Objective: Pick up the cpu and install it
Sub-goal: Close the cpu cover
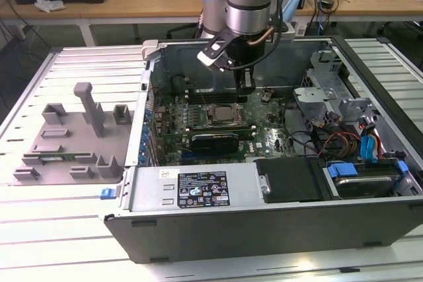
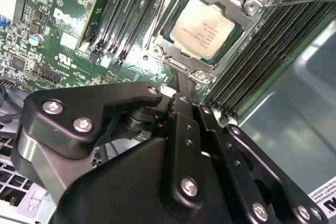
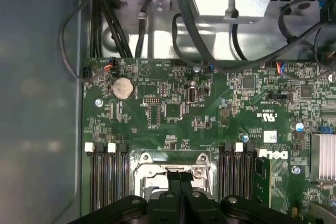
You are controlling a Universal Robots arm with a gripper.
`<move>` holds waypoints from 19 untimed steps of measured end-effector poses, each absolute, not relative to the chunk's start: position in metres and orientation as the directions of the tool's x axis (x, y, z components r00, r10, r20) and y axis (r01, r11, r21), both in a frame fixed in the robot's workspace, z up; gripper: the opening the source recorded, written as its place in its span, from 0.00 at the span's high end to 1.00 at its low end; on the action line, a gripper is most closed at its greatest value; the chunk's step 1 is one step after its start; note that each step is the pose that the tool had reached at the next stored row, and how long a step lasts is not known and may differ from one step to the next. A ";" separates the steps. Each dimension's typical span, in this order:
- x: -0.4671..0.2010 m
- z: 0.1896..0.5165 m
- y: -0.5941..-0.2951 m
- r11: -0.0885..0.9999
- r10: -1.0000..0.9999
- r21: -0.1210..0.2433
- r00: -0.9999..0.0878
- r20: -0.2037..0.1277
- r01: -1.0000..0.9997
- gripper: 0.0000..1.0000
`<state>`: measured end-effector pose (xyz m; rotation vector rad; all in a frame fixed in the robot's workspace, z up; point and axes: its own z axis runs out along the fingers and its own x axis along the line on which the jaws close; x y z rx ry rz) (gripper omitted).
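The fingers (image 2: 182, 92) are pressed together, with only a thin seam between them, and nothing shows clamped in that seam, so I judge them empty. The cpu (image 2: 202, 27) is not in their grasp. It lies flat, silver top up, seated in the socket on the motherboard (image 3: 173, 108), and the metal socket frame (image 2: 176, 64) borders it on all sides. From the fingertips the chip lies just ahead and below. The tips hang over the frame's nearest edge, close to it, but I cannot tell whether they touch it. The chip is square, so it has no long axis to line up with; in the first wrist view the seam between the fingers points at about the middle of the socket. Rows of memory slots (image 2: 262, 51) flank the socket on either side of the fingers. In the exterior view the arm reaches down into the open computer case (image 1: 198, 229), which rests on the tabletop (image 1: 66, 229). As things lie, the chip looks already placed in its seat.
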<state>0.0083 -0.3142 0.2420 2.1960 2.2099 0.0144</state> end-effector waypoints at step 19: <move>-0.010 0.237 -0.317 0.086 0.996 0.025 -0.086 -0.013 0.996 0.89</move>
